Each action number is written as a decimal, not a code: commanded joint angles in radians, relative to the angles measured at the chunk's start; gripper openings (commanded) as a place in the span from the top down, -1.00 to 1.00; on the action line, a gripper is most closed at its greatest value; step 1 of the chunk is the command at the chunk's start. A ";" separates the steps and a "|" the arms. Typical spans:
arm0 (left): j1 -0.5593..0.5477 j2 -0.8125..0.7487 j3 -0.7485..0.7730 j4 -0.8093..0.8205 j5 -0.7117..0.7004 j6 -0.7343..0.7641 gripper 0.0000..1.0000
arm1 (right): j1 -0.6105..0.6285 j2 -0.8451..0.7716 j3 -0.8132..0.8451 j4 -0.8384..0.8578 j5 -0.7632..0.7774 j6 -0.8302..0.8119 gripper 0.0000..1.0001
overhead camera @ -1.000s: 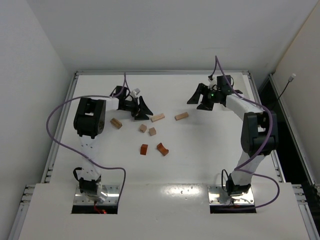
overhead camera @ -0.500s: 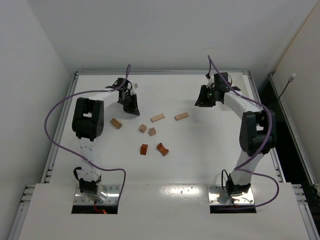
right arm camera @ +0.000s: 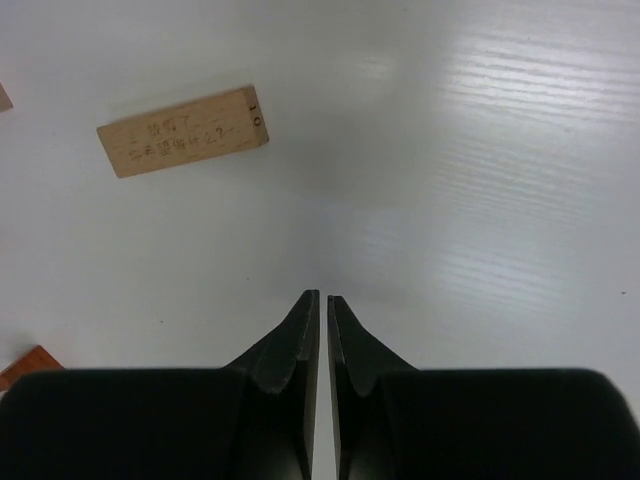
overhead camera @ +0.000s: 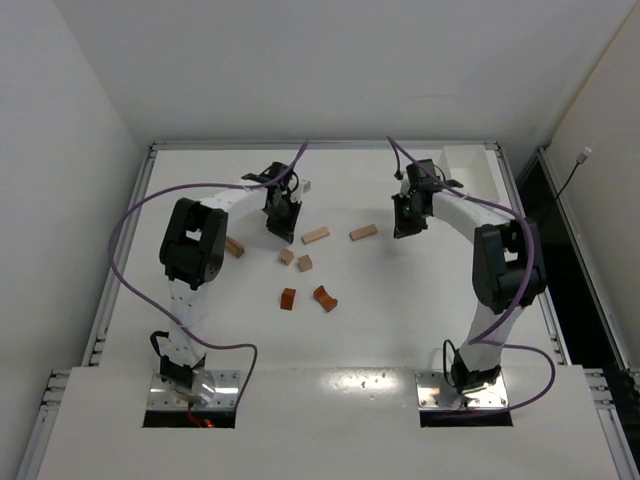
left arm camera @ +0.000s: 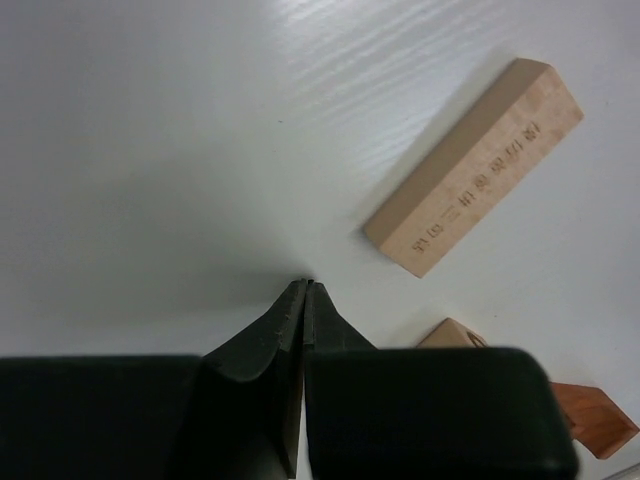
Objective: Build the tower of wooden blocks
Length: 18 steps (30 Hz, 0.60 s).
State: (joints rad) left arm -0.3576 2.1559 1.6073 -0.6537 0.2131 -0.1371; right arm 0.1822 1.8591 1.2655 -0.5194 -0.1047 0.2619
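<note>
White bench (overhead camera: 420,330) strewn with loose blocks (overhead camera: 233,246), none stacked: pale left bar (overhead camera: 315,235) and right bar (overhead camera: 363,232) toward the back, small tan pieces (overhead camera: 286,256) mid-bench, reddish cube (overhead camera: 288,299) and arch (overhead camera: 324,298) on the near side. Left tool (left arm camera: 305,285) closed tip to tip on nothing, near the left bar, clear of it. Right tool (right arm camera: 323,297) all but closed, only a hairline slit between the tips, nothing in it, near the right bar and likewise apart from it.

White table (overhead camera: 400,330): scattered wooden blocks (overhead camera: 315,235), white tray (overhead camera: 475,168)
</note>
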 commanded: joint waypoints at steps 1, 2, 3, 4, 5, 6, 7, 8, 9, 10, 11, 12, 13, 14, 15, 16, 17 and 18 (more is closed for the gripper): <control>-0.029 -0.047 0.009 -0.027 -0.003 0.037 1.00 | 0.005 -0.001 0.003 -0.033 -0.004 0.045 0.89; -0.041 -0.036 0.009 -0.014 0.009 0.037 1.00 | 0.005 0.009 -0.008 -0.033 -0.004 0.059 0.89; -0.053 -0.036 0.019 -0.014 0.009 0.024 1.00 | 0.005 0.009 -0.008 -0.042 0.005 0.091 0.85; -0.053 -0.024 0.019 -0.001 0.009 0.024 1.00 | 0.005 0.021 -0.008 -0.042 0.005 0.112 0.76; -0.053 -0.004 0.043 -0.001 0.009 0.024 1.00 | 0.005 0.035 -0.008 -0.042 0.005 0.134 0.71; -0.064 0.008 0.052 -0.001 0.018 0.024 1.00 | 0.005 0.035 -0.008 -0.031 0.005 0.167 0.64; -0.064 0.019 0.074 0.011 0.032 0.010 1.00 | 0.005 0.061 -0.008 -0.031 0.005 0.186 0.52; -0.064 0.033 0.091 0.011 0.032 0.010 1.00 | 0.005 0.061 0.006 -0.019 0.005 0.198 0.48; -0.064 0.062 0.106 0.011 0.041 0.001 1.00 | 0.005 0.078 0.017 -0.019 0.005 0.198 0.41; -0.064 0.076 0.120 0.011 0.051 0.001 1.00 | 0.016 0.089 0.027 -0.010 0.005 0.212 0.35; -0.064 0.088 0.135 0.011 0.051 0.001 1.00 | 0.016 0.089 0.047 -0.010 -0.007 0.212 0.32; -0.064 0.100 0.160 0.011 0.051 -0.008 1.00 | 0.016 0.113 0.058 -0.001 -0.007 0.223 0.32; -0.064 0.123 0.172 0.011 0.051 -0.009 1.00 | 0.026 0.114 0.072 -0.001 -0.016 0.223 0.32; -0.064 0.133 0.181 0.011 0.051 -0.009 1.00 | 0.026 0.124 0.092 -0.001 -0.016 0.223 0.28; -0.064 0.143 0.201 0.011 0.051 -0.009 1.00 | 0.026 0.124 0.103 -0.001 -0.016 0.223 0.25; -0.064 0.165 0.213 0.011 0.064 -0.009 1.00 | 0.036 0.135 0.118 -0.001 -0.007 0.233 0.25; -0.064 0.176 0.229 0.011 0.065 -0.009 1.00 | 0.036 0.146 0.118 -0.001 0.009 0.234 0.23; -0.064 0.186 0.253 0.000 0.074 -0.009 1.00 | 0.036 0.146 0.135 -0.001 0.025 0.243 0.23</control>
State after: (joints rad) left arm -0.4175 2.2894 1.8122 -0.6567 0.2707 -0.1432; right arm 0.2062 2.0113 1.3312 -0.5507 -0.1043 0.4618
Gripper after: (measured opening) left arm 0.001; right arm 0.383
